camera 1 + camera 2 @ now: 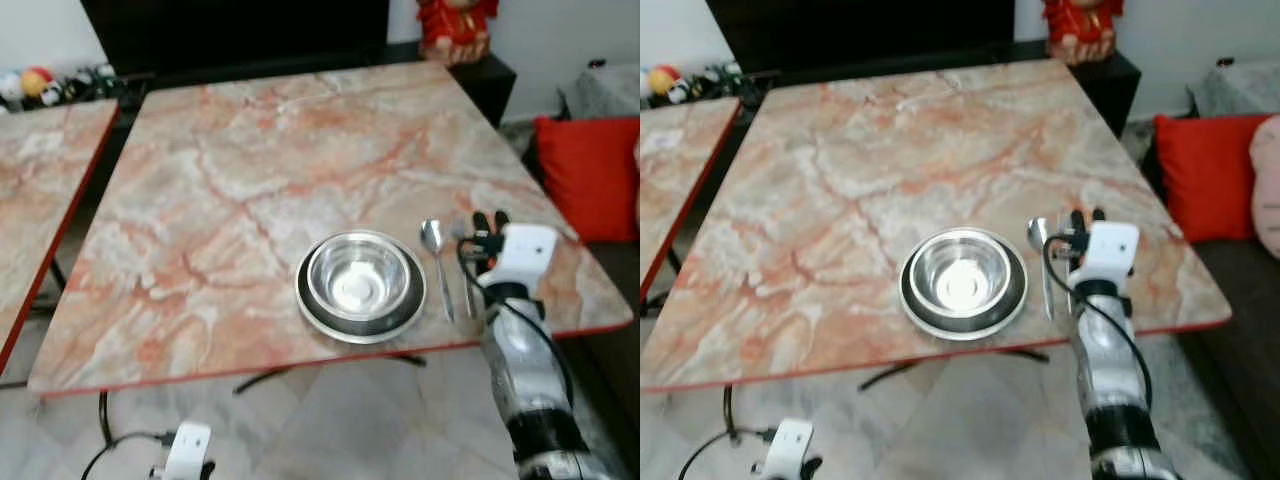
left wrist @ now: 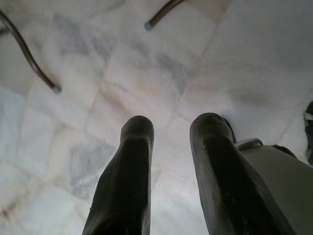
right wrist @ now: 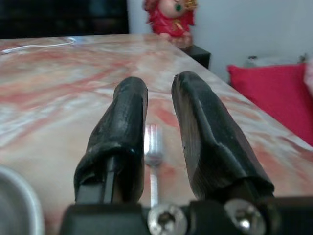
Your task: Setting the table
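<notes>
We see the right gripper (image 1: 487, 227) reaching forward over the table's (image 1: 250, 180) near right corner, its fingers (image 3: 124, 127) slightly spread and holding nothing; a fork (image 3: 153, 147) lies on the marble beneath the gap; a spoon (image 1: 437, 262) sits just beside; further left, a steel bowl (image 1: 358, 277) rests on a plate (image 1: 312, 310); the left gripper (image 2: 168, 147) hangs parted above floor.

The right gripper (image 3: 159, 93) hides part of the fork (image 3: 153, 147) beneath it. The bowl (image 3: 14, 205) beside it is cut off at the edge.
</notes>
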Available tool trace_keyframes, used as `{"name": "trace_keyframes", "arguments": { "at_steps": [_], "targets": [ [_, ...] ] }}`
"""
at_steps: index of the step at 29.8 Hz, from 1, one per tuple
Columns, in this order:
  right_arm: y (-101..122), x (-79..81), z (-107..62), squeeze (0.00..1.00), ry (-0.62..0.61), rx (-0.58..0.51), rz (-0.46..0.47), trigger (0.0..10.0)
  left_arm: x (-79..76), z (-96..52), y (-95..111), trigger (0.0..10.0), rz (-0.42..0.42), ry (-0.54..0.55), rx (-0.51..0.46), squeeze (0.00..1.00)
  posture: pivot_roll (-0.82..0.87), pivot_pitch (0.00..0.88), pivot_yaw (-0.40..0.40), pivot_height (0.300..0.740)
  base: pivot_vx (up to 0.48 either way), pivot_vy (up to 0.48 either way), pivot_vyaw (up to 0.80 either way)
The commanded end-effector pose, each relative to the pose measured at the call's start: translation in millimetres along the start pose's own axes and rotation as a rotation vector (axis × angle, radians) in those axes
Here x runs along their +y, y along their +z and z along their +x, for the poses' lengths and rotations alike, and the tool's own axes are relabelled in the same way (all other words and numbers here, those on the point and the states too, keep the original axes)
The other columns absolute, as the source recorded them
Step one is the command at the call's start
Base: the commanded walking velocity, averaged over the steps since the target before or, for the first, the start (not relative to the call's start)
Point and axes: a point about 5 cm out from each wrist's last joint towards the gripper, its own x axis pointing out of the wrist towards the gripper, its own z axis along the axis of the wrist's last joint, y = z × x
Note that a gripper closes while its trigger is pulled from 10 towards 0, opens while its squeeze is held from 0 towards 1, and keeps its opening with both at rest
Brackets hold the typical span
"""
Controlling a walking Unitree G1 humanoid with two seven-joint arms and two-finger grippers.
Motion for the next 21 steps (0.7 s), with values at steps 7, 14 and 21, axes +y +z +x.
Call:
{"name": "trace_keyframes", "arguments": {
  "at_steps": [7,14,21],
  "targets": [
    [15.9,13.3,1.3,0.0,0.045,-0.078,0.033,10.0,3.9,-3.5,-14.0,10.0,-0.006,0.008,0.054,0.0,-0.13,0.11,0.087,0.74,0.0,0.48,0.08],
    [22.5,22.2,-3.7,0.0,0.062,-0.089,0.044,10.0,3.9,-3.7,-14.7,10.0,-0.008,0.011,0.054,0.0,-0.12,0.088,0.086,0.74,0.0,0.48,0.0],
    [23.7,33.2,-4.7,0.0,0.1,-0.088,0.049,10.0,3.0,-4.3,-16.5,10.0,-0.007,0.01,0.055,0.0,-0.12,0.06,0.078,0.74,0.0,0.48,0.0]
  ]
}}
